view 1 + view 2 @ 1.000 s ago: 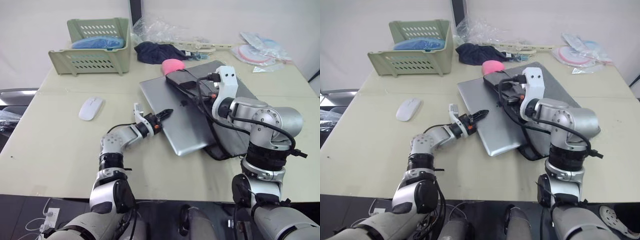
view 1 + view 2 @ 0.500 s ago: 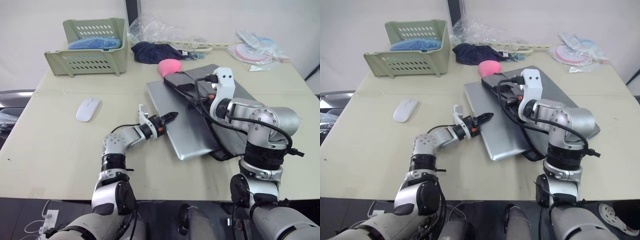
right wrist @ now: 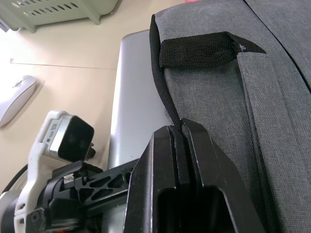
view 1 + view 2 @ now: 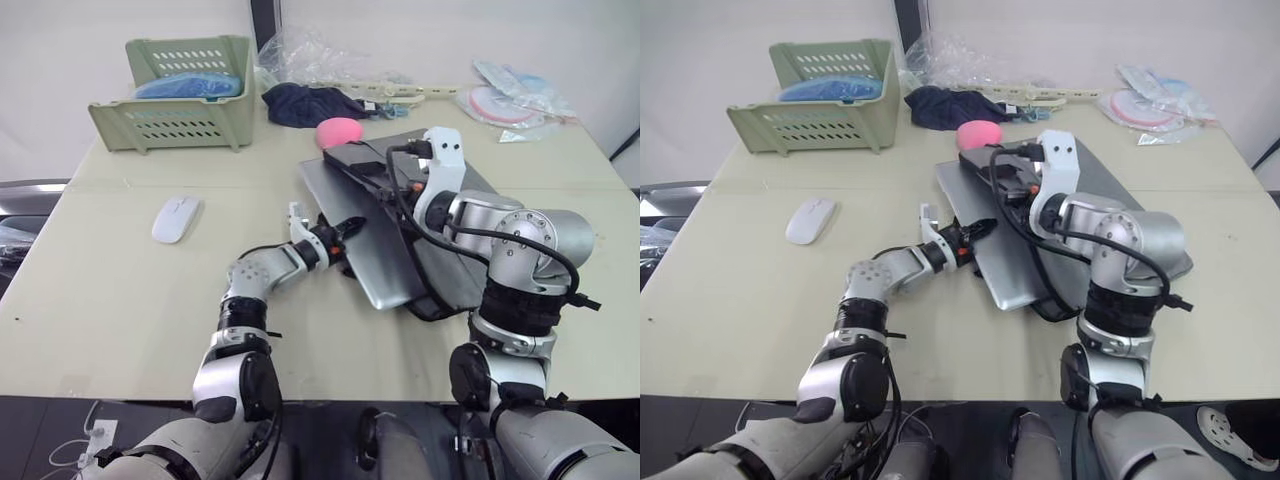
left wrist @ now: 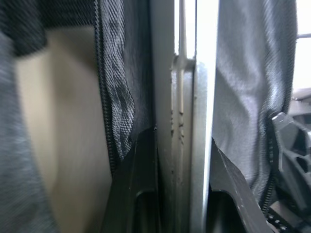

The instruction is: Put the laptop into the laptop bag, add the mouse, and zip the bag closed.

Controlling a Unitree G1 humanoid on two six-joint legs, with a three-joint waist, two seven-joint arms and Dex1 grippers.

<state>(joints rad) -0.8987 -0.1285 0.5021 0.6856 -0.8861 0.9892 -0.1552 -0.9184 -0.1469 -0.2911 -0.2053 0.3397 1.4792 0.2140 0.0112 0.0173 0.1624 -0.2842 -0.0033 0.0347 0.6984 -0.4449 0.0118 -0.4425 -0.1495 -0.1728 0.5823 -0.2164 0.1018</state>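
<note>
A beige counter (image 4: 110, 290) carries a grey laptop bag (image 4: 470, 195), mouth held up by the right gripper (image 3: 181, 130), clamped shut on its black edge. A silver laptop (image 4: 385, 255), stiff, smooth and likely slippery, lies partway inside; the left gripper (image 5: 180, 160) pinches its near edge, a sensible hold. The white mouse (image 4: 177, 216), light, sits well apart on the left.

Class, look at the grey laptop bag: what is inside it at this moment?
The silver laptop is partly inside the laptop bag; its near half sticks out. The inserted part and anything deeper are hidden by fabric.
</note>
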